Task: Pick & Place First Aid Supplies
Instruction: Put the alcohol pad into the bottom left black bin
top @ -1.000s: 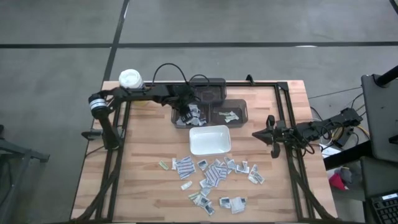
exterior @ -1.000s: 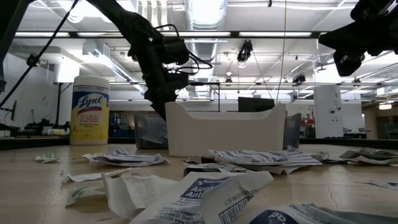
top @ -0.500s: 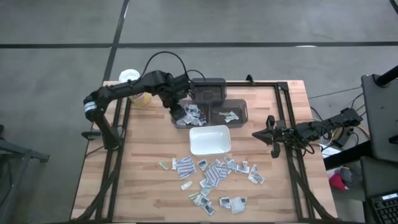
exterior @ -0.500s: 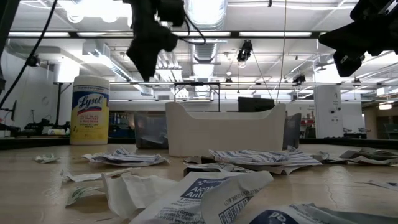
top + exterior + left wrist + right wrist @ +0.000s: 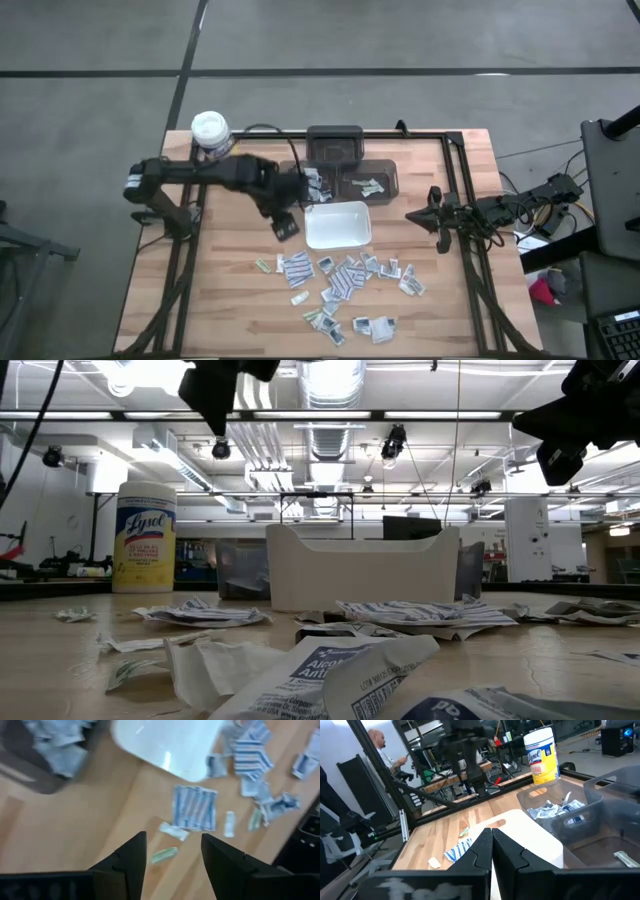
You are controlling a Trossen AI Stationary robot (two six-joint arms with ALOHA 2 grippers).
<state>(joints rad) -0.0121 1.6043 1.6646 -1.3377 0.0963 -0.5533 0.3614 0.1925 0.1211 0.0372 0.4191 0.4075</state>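
Your left gripper (image 5: 284,222) hangs above the bare wood just to the left of the white tray (image 5: 337,225), between the bins and the scattered packets. Its jaws stand partly open and hold nothing; in the left wrist view you see the table plainly between the two dark fingers (image 5: 127,857), with a striped packet (image 5: 195,808) and a few small ones lying below.

Your right gripper (image 5: 436,216) waits off the right side of the tray, near the table's right edge, with its jaws pressed together and nothing in them.

Most of the first aid packets (image 5: 340,280) lie loose on the wood in front of the tray, spread in a wide patch toward the near edge. More packets sit in the clear bin (image 5: 300,194) just behind the tray on its left, and a couple of greenish ones lie in the neighbouring bin (image 5: 385,180) to the right. A third, dark bin (image 5: 334,143) stands behind those two.

The yellow wipes canister (image 5: 210,130) with its white lid stands at the far left corner of the table. In the right wrist view you can see a person (image 5: 384,750) beyond the table.
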